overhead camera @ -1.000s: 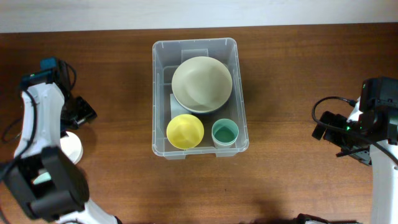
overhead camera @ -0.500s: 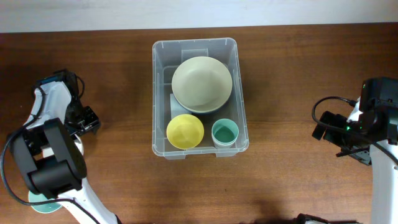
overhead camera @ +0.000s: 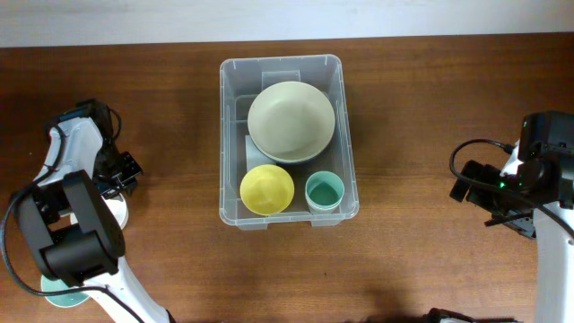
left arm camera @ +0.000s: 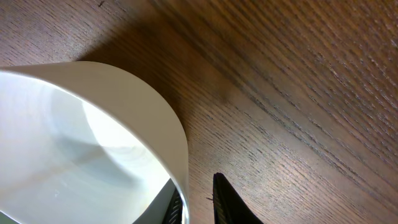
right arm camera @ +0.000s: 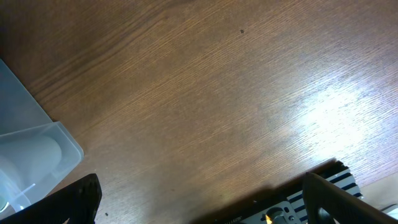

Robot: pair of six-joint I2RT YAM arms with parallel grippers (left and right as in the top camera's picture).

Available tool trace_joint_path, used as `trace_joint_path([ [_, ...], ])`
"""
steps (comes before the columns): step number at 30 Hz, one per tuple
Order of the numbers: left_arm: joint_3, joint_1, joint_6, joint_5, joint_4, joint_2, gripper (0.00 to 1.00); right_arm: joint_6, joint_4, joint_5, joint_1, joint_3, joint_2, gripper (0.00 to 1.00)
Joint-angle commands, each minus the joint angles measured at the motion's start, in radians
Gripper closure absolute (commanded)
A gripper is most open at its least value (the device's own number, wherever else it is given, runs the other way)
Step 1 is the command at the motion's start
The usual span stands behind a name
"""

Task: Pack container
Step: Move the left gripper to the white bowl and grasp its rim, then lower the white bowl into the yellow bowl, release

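Observation:
The container (overhead camera: 235,108), a clear rectangular bin, stands mid-table and holds a beige bowl (overhead camera: 291,121), a yellow bowl (overhead camera: 266,189) and a teal cup (overhead camera: 324,191). At the far left a white cup (overhead camera: 117,213) stands on the wood, mostly under my left arm. My left gripper (left arm camera: 198,190) has closed across the white cup's (left arm camera: 93,143) wall, one finger inside and one close outside. My right gripper (right arm camera: 208,205) is wide open over bare wood at the right, nothing between its fingers. A corner of the container (right arm camera: 37,149) shows at its left.
A teal round object (overhead camera: 58,289) peeks out under the left arm near the front left edge. The table's far edge meets a white wall along the top. Cables trail by the right arm (overhead camera: 466,157).
My left gripper came down over the white cup and its jaws narrowed onto the cup's wall. The right arm and the container's contents have not moved.

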Motion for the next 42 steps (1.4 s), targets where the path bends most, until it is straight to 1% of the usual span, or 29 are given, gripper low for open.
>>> trace_joint_path([
  [1,-0.002,0.008,0.001,0.004,-0.001,0.011,0.94,0.0,0.001,-0.001,0.001,-0.001,0.002,0.01],
  [2,-0.002,0.008,0.001,0.005,-0.002,0.011,1.0,0.0,0.001,-0.001,0.001,-0.001,0.002,0.01],
  [10,0.002,-0.001,0.001,0.013,-0.018,-0.011,0.99,0.0,0.0,-0.001,0.001,-0.001,0.002,0.01],
  [13,0.013,-0.03,0.002,0.039,-0.035,-0.074,1.0,0.0,0.0,-0.001,0.001,-0.001,0.002,0.01],
  [17,0.033,-0.106,0.002,0.084,-0.046,-0.223,1.0,0.0,0.0,-0.002,0.001,-0.001,0.002,0.01],
  [20,0.053,-0.194,0.001,0.121,-0.049,-0.358,0.99,0.0,0.0,-0.001,0.001,-0.001,0.002,0.01],
  [23,0.075,-0.312,-0.005,0.119,-0.045,-0.478,0.99,0.0,0.001,-0.001,0.001,-0.001,0.002,0.01],
  [26,0.087,-0.457,-0.042,0.116,-0.038,-0.569,0.99,0.0,0.002,-0.002,0.001,-0.001,0.002,0.01],
  [29,0.087,-0.611,-0.072,0.111,-0.015,-0.616,0.99,0.0,0.002,-0.002,0.001,-0.001,0.002,0.01],
  [32,0.087,-0.748,-0.083,0.108,0.013,-0.613,0.99,0.0,0.001,-0.002,0.001,-0.001,0.002,0.01],
  [35,0.087,-0.855,-0.106,0.104,0.031,-0.576,0.99,0.0,0.001,-0.002,0.001,-0.001,0.002,0.01],
  [38,0.087,-0.922,-0.12,0.106,0.034,-0.517,1.0,0.0,0.0,-0.002,0.001,-0.001,0.002,0.01],
  [42,0.087,-0.98,-0.121,0.118,0.007,-0.424,1.0,0.0,-0.001,-0.002,0.001,-0.001,0.002,0.01],
])
